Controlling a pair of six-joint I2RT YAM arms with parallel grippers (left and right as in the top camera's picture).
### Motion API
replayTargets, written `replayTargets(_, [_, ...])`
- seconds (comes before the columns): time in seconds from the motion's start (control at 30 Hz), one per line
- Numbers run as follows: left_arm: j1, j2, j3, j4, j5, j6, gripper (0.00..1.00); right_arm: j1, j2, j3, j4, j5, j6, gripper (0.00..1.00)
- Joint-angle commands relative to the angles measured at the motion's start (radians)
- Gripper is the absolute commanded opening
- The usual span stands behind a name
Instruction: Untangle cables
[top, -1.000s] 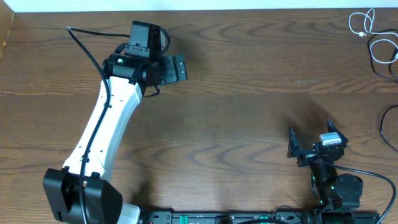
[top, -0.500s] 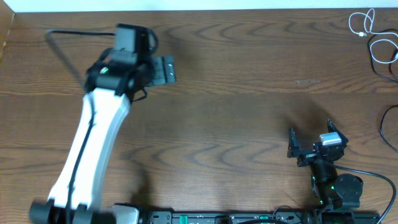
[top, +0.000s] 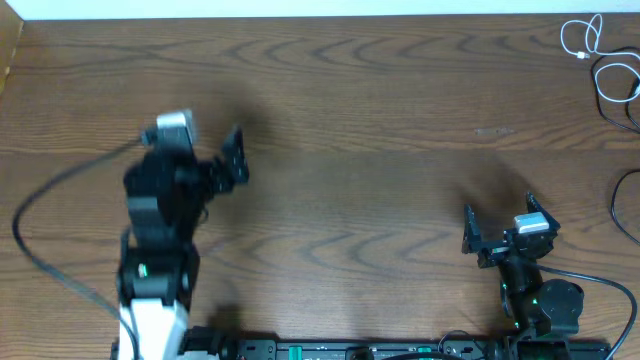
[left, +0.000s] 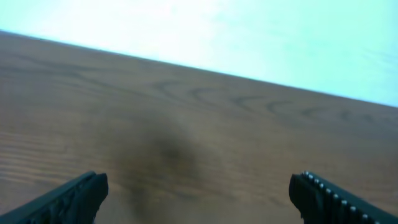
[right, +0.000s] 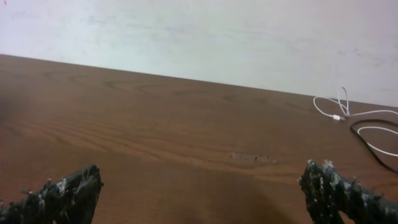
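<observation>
The cables lie at the table's far right corner: a thin white cable (top: 580, 38) looped near the back edge and a thin black cable (top: 612, 82) curling beside it. The right wrist view shows the white cable (right: 339, 113) and the black cable (right: 372, 134) far off to the right. My left gripper (top: 238, 158) hovers over the left part of the table, open and empty, blurred by motion; its fingers (left: 74, 198) stand wide over bare wood. My right gripper (top: 497, 222) is open and empty near the front right, well short of the cables.
The wooden table (top: 380, 150) ends at a pale wall at the back. A thick black arm wire (top: 40, 255) arcs out to the left of my left arm. Another dark wire (top: 616, 200) curves along the right edge.
My left arm has swung back from the far left of the table toward the near left, its gripper staying open. The right arm and the cables have not moved.
</observation>
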Motion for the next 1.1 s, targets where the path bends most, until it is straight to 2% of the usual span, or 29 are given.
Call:
replayTargets(0.0, [0.035, -0.152, -0.121, 0.063, 0.020, 0.046, 0.98, 0.007, 0.000, -0.002, -0.004, 0.001, 0.013, 0.99])
replayTargets(0.23, [0.062, -0.389, -0.290, 0.089, 0.008, 0.065, 0.98, 0.007, 0.000, -0.002, -0.004, 0.001, 0.013, 0.99])
replayTargets(0.53, [0.061, -0.588, -0.493, 0.171, -0.011, 0.069, 0.98, 0.007, 0.000, -0.002, -0.004, 0.001, 0.013, 0.99])
replayTargets(1.07, [0.026, -0.783, -0.637, 0.135, -0.078, 0.072, 0.98, 0.007, 0.000, -0.002, -0.004, 0.001, 0.013, 0.99])
